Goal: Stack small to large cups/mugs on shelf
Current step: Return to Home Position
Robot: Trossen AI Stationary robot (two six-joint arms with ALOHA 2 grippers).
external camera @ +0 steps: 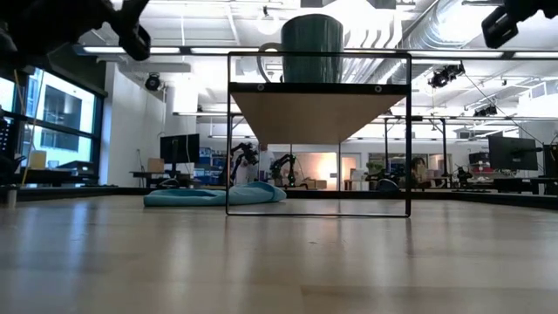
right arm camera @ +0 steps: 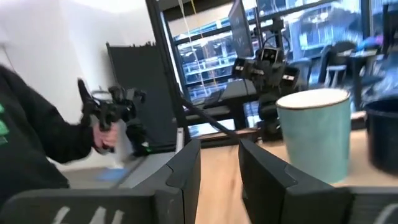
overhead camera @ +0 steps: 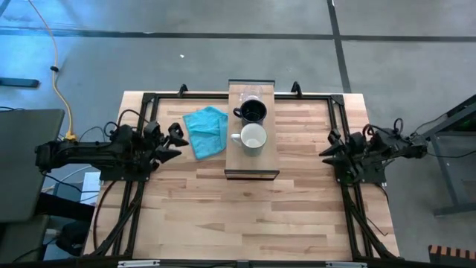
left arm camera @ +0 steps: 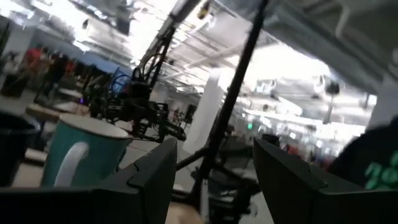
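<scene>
The light-wood shelf stands at the table's far middle. On its top stand a teal handled mug, a black handled mug behind it, and what looks like a small clear glass cup at the far end. In the low view the teal mug stands on the shelf top. My left gripper hovers open left of the shelf, raised above the table. My right gripper hovers right of the shelf, its fingers a narrow gap apart with nothing between them. Both wrist views show the teal mug.
A crumpled teal cloth lies on the table just left of the shelf, between it and my left gripper. The near half of the wooden table is bare. A person in dark clothing shows beyond the table.
</scene>
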